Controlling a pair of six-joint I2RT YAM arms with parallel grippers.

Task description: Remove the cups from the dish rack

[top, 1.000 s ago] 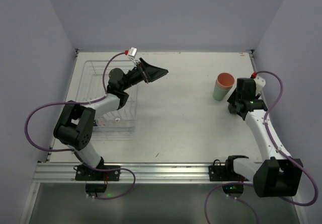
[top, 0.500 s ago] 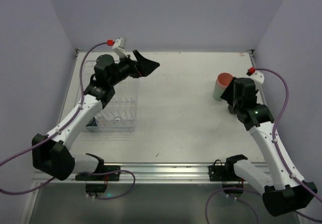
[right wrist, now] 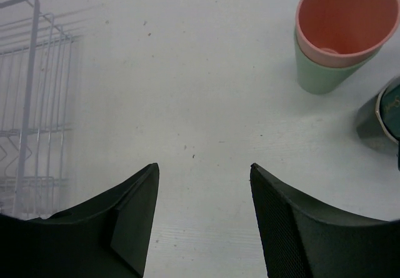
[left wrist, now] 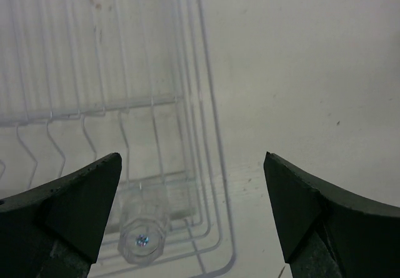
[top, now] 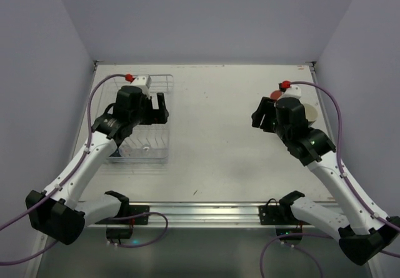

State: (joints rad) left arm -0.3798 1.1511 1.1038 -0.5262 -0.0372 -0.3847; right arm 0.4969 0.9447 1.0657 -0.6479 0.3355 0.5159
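Centrally, white table (top: 219, 153) spans dish rack (top: 156, 139) to cups (right wrist: 344, 22), purple walls (top: 206, 15) around; left gripper (left wrist: 190, 159), right gripper (right wrist: 204, 167) agape, empty.

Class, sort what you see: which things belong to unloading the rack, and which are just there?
Job: rack, glass inside it, pink cup nested in green cup, teal cup.
Just there: table, purple cables.

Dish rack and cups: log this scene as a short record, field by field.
rack: left side of table, under left arm
glass: in rack, near a corner
pink cup: nested in green cup, on table at right
teal cup: beside them, partly out of view
left end effector: open, empty, over rack
right end effector: open, empty, over bare table
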